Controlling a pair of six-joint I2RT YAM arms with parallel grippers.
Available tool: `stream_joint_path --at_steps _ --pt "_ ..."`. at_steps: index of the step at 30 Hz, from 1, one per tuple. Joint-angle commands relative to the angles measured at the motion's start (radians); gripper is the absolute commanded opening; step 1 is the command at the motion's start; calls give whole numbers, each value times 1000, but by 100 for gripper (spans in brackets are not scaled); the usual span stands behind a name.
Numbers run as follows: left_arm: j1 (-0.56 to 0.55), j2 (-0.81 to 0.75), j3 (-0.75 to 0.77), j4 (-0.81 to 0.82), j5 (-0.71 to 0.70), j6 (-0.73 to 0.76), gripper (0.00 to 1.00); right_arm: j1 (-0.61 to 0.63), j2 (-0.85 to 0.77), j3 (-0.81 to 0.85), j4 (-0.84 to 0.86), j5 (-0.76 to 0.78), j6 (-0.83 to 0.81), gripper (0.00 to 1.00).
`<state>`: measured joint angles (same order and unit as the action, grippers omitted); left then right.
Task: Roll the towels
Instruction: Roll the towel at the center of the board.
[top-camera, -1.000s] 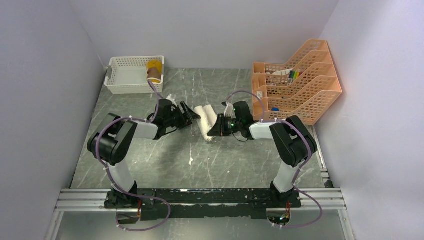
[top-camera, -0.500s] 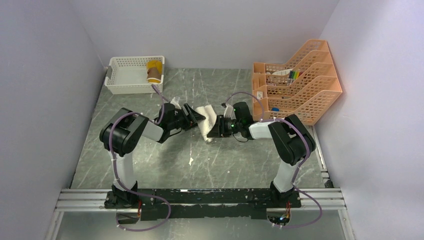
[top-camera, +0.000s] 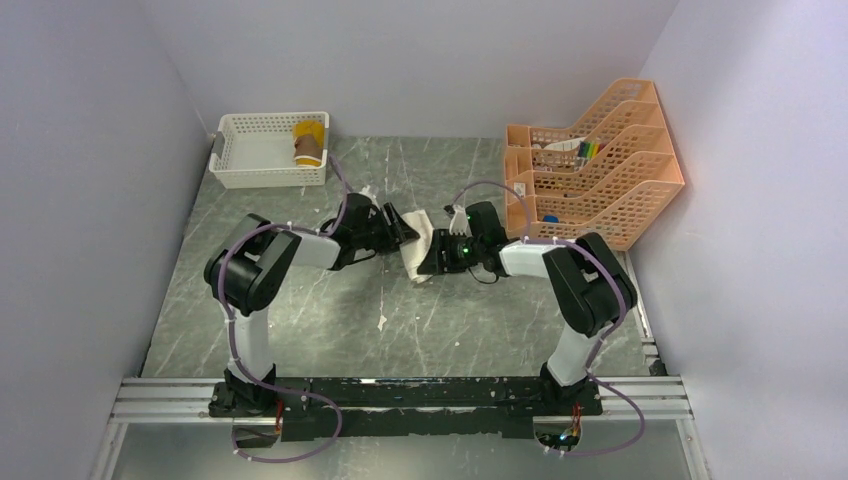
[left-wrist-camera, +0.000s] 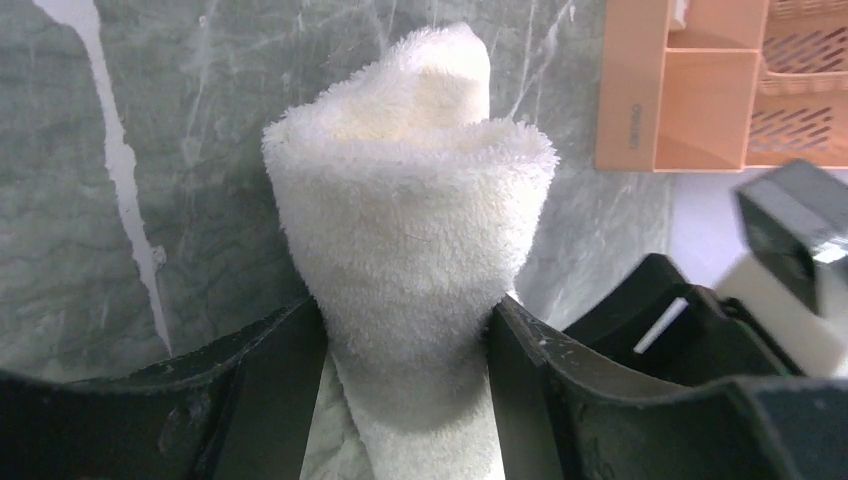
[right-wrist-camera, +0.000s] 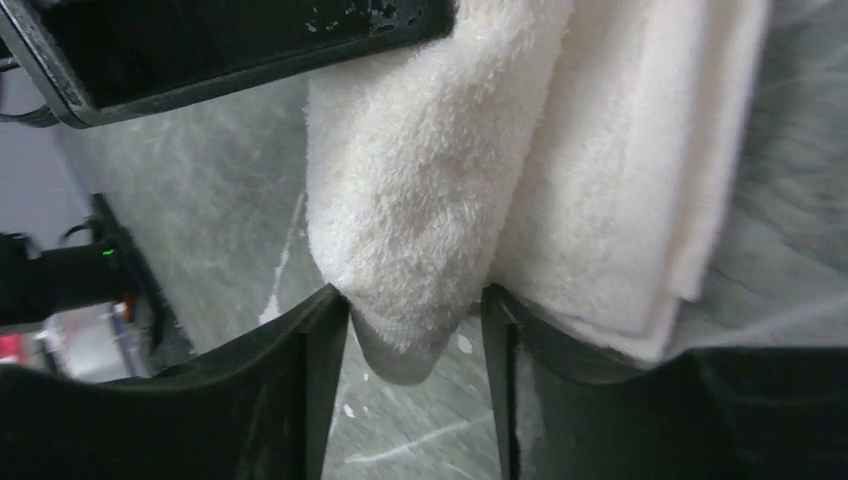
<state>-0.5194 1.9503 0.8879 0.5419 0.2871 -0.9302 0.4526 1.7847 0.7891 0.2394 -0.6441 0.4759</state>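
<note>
Changed over the last second: the left gripper (top-camera: 398, 226) was just to the left of the cream towel (top-camera: 418, 243). It has now swung in and sits on the towel's upper end, mid-frame in the top view. In the left wrist view its jaws press both sides of the fuzzy roll, which narrows where they bite, so it is pinching the towel.

The right gripper (top-camera: 430, 262) has stayed at the towel's lower end, but its jaws have spread from a tight clamp. In the right wrist view the rolled lobe hangs between the jaws with a flat, unrolled layer beside it on the right. Cannot tell whether they still press it or just bracket it.

The towel stays in about the same spot on the counter (top-camera: 330, 300), centre of the frame, between the two arms. It looks a little more bunched than before.

The yellow towel (top-camera: 308, 143) is already rolled, in the right end of the white basket (top-camera: 265, 181) at upper left, unchanged. The orange file rack (top-camera: 600, 180) at upper right is untouched.

Judgement: this looks like a handover of grip, left taking the roll as right lets go. The cream roll is mostly formed but loose, with a flap still out. The risk is it unwinding if right lets go before left's hold is firm.
</note>
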Motion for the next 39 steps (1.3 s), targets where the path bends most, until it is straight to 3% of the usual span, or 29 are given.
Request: stream_joint_path --at_steps 1,6,14,23,33,39 --pt "-9 -24 72 -227 -101 109 68 73 -148 85 -225 319 -158 56" --pt "-9 -22 111 -301 -121 132 69 239 -224 200 -404 649 -293 62" --pt "-11 12 170 -371 -107 147 70 336 -138 275 -430 790 -292 63" --pt "-10 38 200 -399 -62 161 73 353 -72 281 -376 844 -293 61" --pt "-7 24 271 -486 -25 201 79 353 -31 253 -355 900 -309 43" --pt "28 -64 285 -549 -18 235 86 345 -30 234 -333 883 -298 40"
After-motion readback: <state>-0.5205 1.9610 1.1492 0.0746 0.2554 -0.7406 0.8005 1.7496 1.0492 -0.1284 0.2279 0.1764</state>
